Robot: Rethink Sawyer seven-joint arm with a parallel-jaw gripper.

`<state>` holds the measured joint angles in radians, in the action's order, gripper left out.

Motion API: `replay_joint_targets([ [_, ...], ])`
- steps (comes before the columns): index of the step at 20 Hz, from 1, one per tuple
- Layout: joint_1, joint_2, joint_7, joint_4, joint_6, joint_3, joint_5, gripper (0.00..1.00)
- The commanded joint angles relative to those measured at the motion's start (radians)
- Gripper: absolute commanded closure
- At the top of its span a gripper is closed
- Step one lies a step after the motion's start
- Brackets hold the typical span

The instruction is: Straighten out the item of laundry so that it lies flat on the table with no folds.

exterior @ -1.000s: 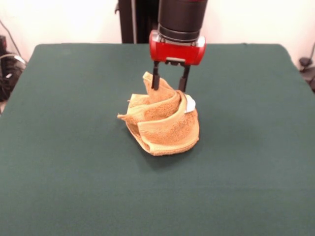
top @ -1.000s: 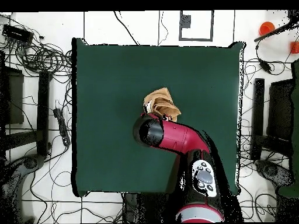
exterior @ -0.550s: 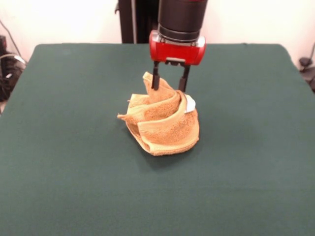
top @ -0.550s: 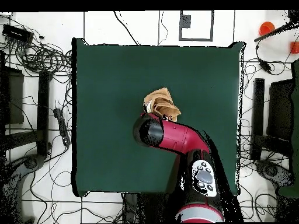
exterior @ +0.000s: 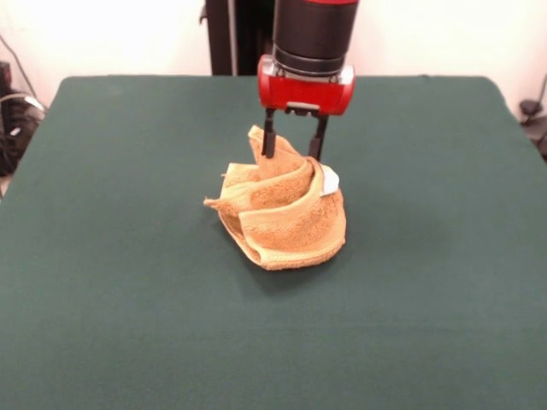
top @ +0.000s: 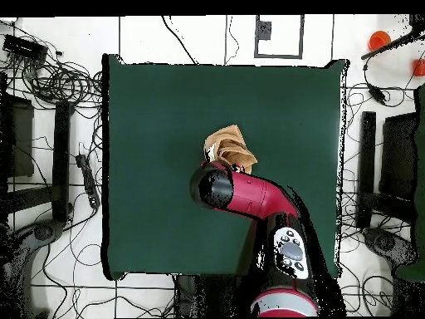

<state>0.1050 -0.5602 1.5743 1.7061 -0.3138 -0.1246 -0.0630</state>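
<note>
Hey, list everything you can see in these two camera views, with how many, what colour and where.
towel: one, golden-tan, bunched in folds near the table's middle
label: one, white, on the towel's upper edge in the front view
table: one, dark green, fills most of the front view and the middle of the overhead view
cables: many, black, on the floor around the table in the overhead view
arm: one, red and black, over the table above the towel
hand: one, black fingers apart, tips astride the towel's raised top fold
</note>
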Motion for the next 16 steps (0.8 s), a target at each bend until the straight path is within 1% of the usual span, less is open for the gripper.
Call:
replay_joint_targets([
  [1,-0.014,0.046,0.184,0.024,0.038,0.094,-0.020,0.00],
  [16,-0.042,0.048,0.197,0.007,0.023,0.064,-0.023,0.00],
])
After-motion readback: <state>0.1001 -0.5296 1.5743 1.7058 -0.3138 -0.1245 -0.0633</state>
